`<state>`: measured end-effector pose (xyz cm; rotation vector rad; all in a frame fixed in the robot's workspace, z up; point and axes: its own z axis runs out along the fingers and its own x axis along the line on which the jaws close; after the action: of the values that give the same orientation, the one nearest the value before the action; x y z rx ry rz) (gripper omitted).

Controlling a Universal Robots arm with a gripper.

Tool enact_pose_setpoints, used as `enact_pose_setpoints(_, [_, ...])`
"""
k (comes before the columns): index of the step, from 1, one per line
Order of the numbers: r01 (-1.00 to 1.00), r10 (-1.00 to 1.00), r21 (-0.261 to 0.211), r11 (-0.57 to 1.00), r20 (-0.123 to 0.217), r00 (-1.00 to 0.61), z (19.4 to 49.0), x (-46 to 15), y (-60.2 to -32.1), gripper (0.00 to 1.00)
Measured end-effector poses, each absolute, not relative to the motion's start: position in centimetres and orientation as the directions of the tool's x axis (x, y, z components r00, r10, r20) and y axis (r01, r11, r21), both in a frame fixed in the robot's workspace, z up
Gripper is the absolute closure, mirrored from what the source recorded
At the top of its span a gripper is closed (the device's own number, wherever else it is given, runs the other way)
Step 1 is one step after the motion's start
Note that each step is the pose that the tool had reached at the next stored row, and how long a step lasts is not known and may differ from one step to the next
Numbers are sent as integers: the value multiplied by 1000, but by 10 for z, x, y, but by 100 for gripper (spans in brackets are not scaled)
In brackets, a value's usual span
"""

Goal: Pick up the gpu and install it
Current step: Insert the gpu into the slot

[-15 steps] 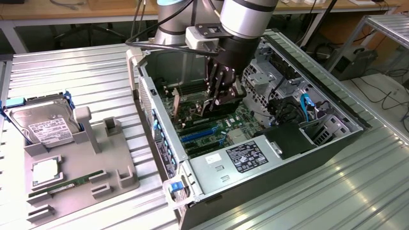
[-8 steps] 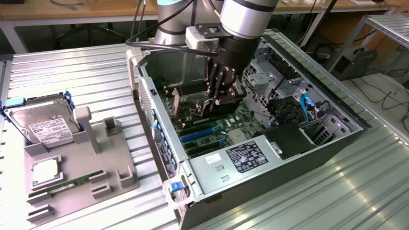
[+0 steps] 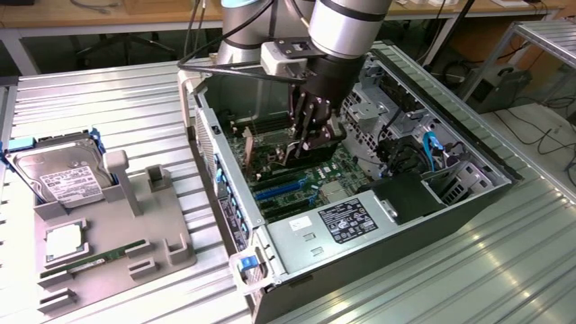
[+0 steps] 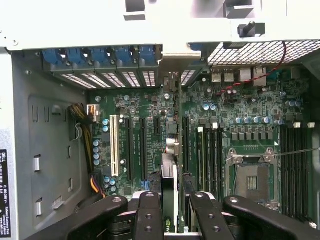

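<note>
1. The gripper (image 3: 317,135) reaches down into the open computer case (image 3: 468,145), which lies on its side on the ribbed metal bench (image 3: 108,101).
2. The fingers (image 4: 149,215) stand at a middling width and are clamped on the gpu (image 4: 170,175), one to each flat face. The card is held on edge, so the wrist view sees only its thin edge between them.
3. The gpu is over the motherboard (image 4: 240,105), among the expansion slots (image 4: 142,145) and beside the empty CPU socket (image 4: 252,180). In the exterior view it shows as a dark block (image 3: 315,154) just under the fingertips.
4. Its long axis runs away from the fingers toward the case's rear panel, parallel to the slots. A pale piece at that end, probably its bracket (image 4: 175,54), is near the row of blue slot latches (image 4: 100,54).
5. The relation that matters is the card's lower edge to the slot beneath it. The two look aligned, but I cannot tell whether they touch or whether the card is seated.
6. Outside the case, towards the exterior view's left, a grey fixture tray (image 3: 171,223) carries a hard drive (image 3: 63,177) and a green memory stick (image 3: 94,260), well apart from the gripper.
</note>
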<state>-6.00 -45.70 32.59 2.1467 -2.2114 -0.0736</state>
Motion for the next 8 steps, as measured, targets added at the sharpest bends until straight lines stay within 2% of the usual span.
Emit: enact_pose_setpoints(8, [-998,-1000,59,30,8,-30,311,-60,-457,74])
